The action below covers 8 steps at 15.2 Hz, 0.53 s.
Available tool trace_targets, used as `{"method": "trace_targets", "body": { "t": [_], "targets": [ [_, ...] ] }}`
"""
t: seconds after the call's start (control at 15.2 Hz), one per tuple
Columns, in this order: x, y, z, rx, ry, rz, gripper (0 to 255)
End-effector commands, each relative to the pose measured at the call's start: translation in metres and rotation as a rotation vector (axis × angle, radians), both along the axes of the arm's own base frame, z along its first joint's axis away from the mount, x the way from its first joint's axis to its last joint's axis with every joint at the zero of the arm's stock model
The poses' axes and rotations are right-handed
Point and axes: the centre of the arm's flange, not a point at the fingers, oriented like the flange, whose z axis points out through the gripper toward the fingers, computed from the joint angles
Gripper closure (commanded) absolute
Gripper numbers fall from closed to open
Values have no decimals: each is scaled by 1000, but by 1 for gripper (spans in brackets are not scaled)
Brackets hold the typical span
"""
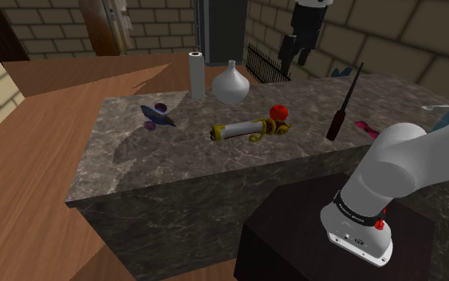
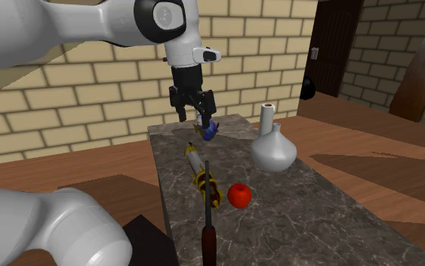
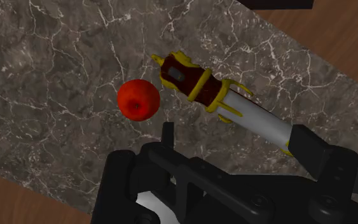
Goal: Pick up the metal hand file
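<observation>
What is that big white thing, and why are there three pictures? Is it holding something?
It is a robot arm. At its end is a black gripper with two fingers, which it uses like a hand. One picture is taken from beside the robot's stand, one from one end of the table, and one from a camera on the hand itself, looking down.

On the marble table are a red ball, a tube with gold trim, a white vase, a white roll, a small blue thing and the hand file with its dark red handle.

The gripper hangs above the table with its fingers open, holding nothing. Its job is to pick up the file.
</observation>
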Motion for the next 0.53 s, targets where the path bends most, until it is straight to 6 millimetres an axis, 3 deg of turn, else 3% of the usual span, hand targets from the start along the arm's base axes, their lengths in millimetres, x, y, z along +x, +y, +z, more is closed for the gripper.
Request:
{"method": "trace_targets", "body": {
  "t": [0.0, 0.46],
  "targets": [
    [0, 0, 0, 0, 0, 0, 0],
    [-15, -88, -43, 90, 128, -129, 0]
  ]
}}
